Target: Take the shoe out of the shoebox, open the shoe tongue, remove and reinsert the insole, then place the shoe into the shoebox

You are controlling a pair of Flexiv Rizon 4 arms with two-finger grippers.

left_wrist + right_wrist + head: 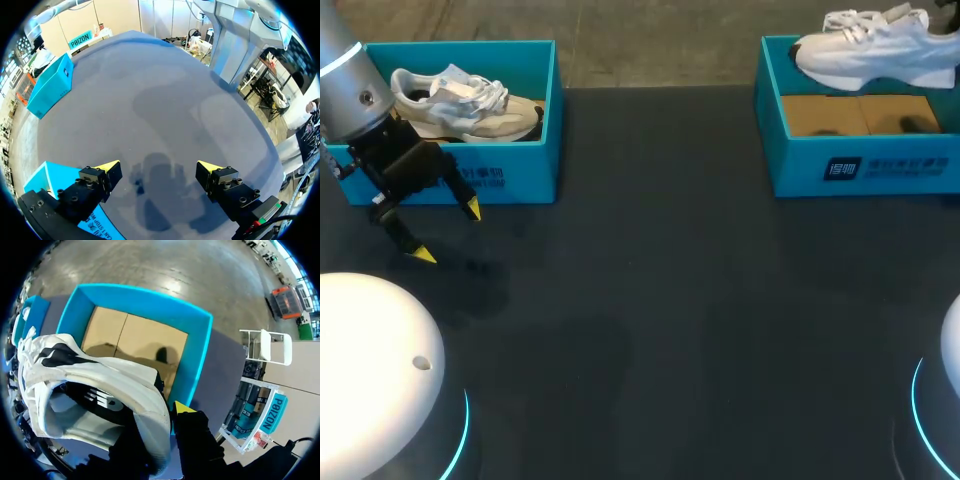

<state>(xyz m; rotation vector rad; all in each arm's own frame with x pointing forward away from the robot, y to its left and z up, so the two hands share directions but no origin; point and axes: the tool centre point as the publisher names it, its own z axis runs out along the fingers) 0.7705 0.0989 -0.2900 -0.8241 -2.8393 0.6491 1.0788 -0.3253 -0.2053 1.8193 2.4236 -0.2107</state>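
Observation:
A white shoe hangs over the far side of the right teal shoebox, whose brown bottom is bare. In the right wrist view my right gripper is shut on the heel collar of this white shoe, with one finger inside and one yellow tip outside. The right shoebox lies below it. A beige and white shoe lies in the left teal shoebox. My left gripper hovers open and holds nothing, just in front of that box and above the table.
The dark table stretches between the two boxes. A corner of the left shoebox sits beside my left gripper's finger, and the right shoebox shows far ahead. Two white robot bases stand at the near corners.

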